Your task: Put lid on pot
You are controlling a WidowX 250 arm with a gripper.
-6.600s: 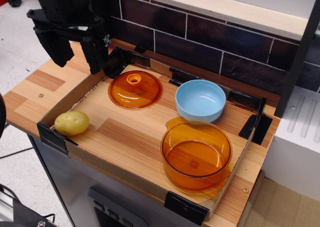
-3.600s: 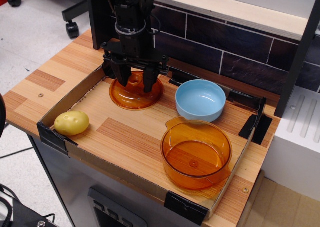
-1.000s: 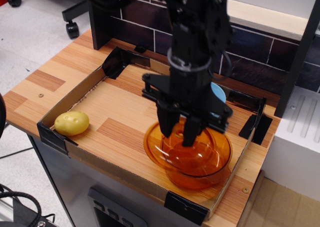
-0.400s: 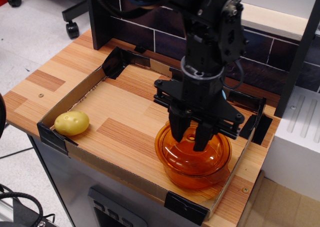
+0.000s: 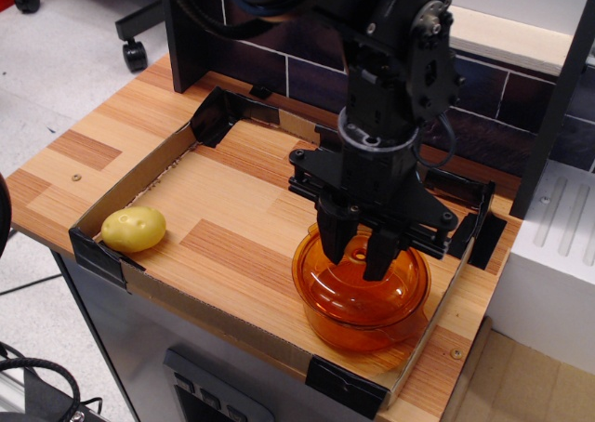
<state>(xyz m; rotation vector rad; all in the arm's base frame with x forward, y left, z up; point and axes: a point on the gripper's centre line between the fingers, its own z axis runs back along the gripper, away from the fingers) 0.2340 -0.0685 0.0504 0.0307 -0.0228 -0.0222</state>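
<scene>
Two fingers of our hand (image 5: 357, 252) pinch the knob of the lid (image 5: 358, 278), which sits nearly centred over the pot (image 5: 363, 315). We should level it, settle it onto the rim, then release straight up.

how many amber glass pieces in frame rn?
2: the pot at the tray's front right, and the lid over its rim under the gripper. The arm blocks the area behind, so something may be hidden there.
</scene>
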